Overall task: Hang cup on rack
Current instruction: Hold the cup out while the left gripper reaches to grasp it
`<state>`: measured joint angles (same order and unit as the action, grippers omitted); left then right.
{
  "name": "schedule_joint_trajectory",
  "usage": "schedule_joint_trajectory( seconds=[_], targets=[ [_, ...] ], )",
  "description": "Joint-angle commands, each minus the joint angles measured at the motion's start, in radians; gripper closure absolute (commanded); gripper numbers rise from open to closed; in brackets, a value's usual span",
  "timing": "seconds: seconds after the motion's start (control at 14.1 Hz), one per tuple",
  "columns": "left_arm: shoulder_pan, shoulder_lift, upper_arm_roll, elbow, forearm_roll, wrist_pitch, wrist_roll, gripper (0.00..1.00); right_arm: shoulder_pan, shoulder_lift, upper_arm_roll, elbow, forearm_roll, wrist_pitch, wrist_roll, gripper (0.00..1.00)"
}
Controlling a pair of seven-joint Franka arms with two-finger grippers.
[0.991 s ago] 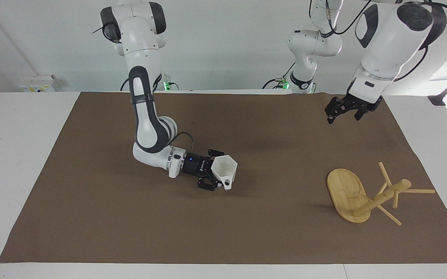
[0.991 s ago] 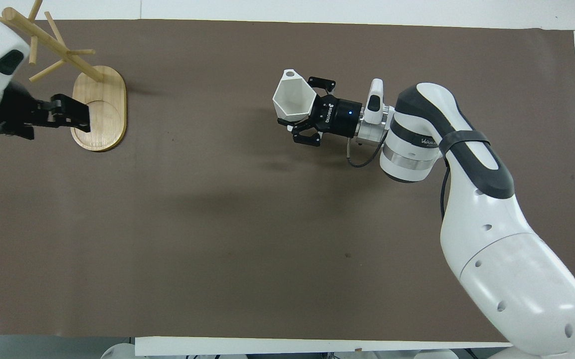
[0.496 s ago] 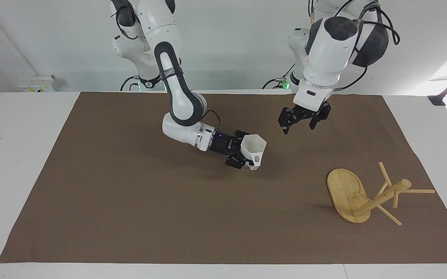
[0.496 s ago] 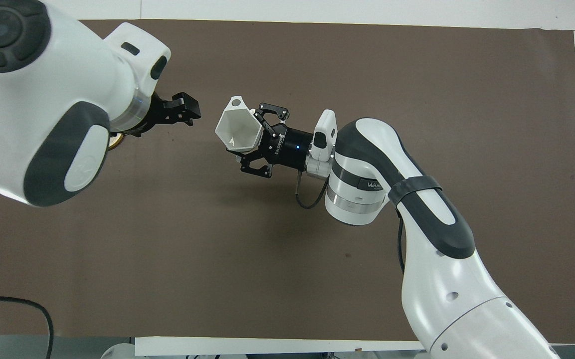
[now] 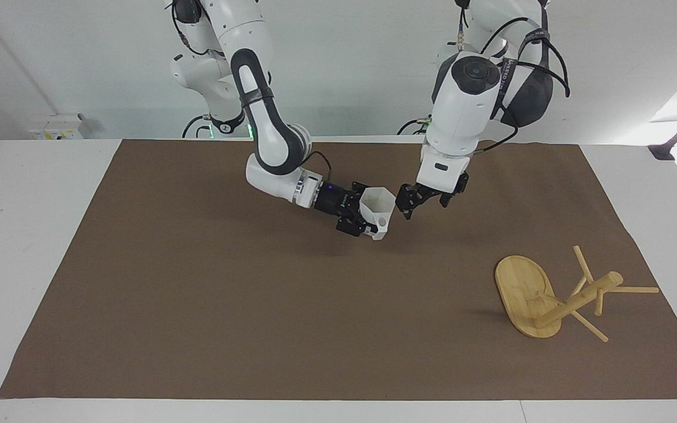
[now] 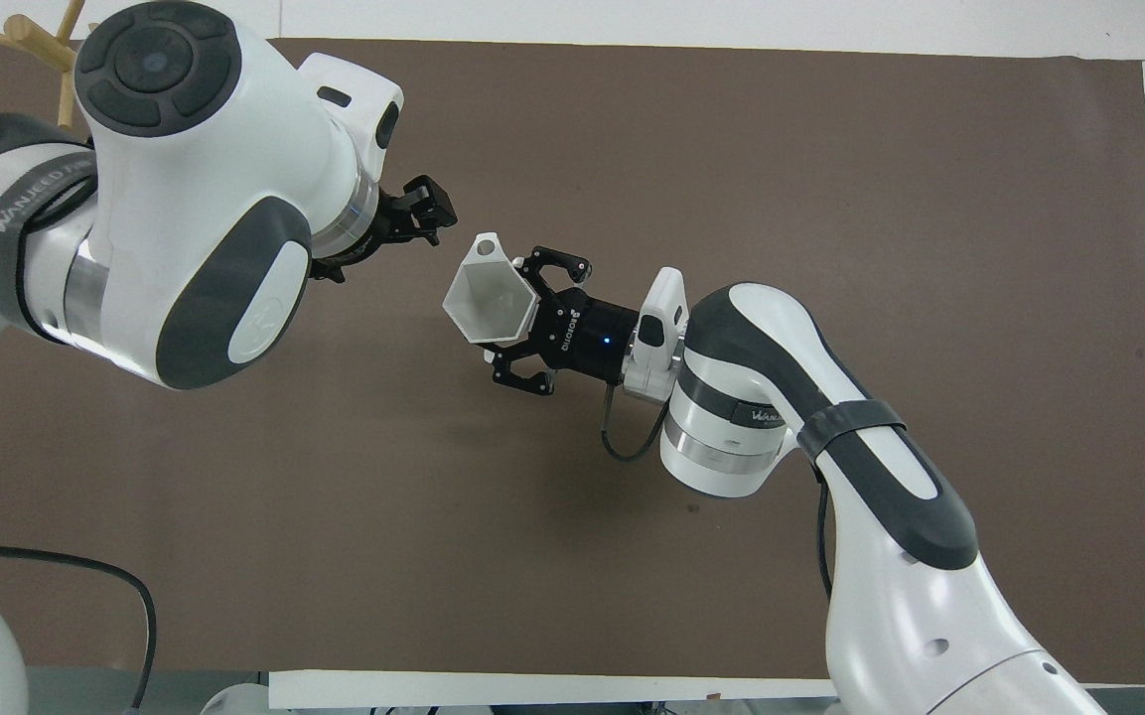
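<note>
Brown matting covers your tabletop (image 5: 138, 329). Over its middle, your right hand (image 5: 364, 220) pinches the one cup (image 5: 377, 212) from the side, mouth up; the left hand (image 5: 417, 198) hangs spread just beside it, likely for a handover. One rack (image 5: 541, 296) stands toward the left arm's end, pegs bare.

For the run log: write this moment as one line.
right gripper: shut on white faceted cup, over brown mat | left gripper: open, beside cup | bamboo rack: bare
</note>
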<state>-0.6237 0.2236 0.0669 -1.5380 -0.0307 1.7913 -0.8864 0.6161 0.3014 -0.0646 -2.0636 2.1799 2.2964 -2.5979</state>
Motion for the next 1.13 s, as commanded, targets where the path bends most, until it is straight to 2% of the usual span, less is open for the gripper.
schedule_joint_trajectory(
  seconds=[0.0, 0.35, 0.5, 0.64, 0.85, 1.06],
  targets=[
    [-0.062, -0.009, 0.011, -0.002, -0.008, -0.012, -0.132, 0.0, 0.004, -0.025, -0.001, -0.027, 0.029, 0.006, -0.028, 0.86],
    [-0.113, -0.053, 0.005, -0.086, -0.028, -0.02, -0.233, 0.03, 0.004, -0.025, -0.001, -0.026, 0.031, 0.006, -0.028, 0.85],
    [-0.102, -0.055, 0.005, -0.102, -0.028, 0.025, -0.269, 0.09, 0.004, -0.025, -0.001, -0.024, 0.031, 0.006, -0.028, 0.85],
    [-0.102, -0.066, 0.005, -0.129, -0.037, 0.051, -0.279, 0.21, 0.004, -0.025, -0.001, -0.023, 0.031, 0.006, -0.028, 0.85],
    [-0.102, -0.093, 0.005, -0.213, -0.04, 0.158, -0.283, 0.26, 0.004, -0.024, -0.001, -0.021, 0.031, 0.018, -0.028, 0.84],
    [-0.105, -0.101, 0.004, -0.237, -0.041, 0.175, -0.284, 0.39, 0.004, -0.024, -0.001, -0.018, 0.031, 0.018, -0.028, 0.84]
  ],
)
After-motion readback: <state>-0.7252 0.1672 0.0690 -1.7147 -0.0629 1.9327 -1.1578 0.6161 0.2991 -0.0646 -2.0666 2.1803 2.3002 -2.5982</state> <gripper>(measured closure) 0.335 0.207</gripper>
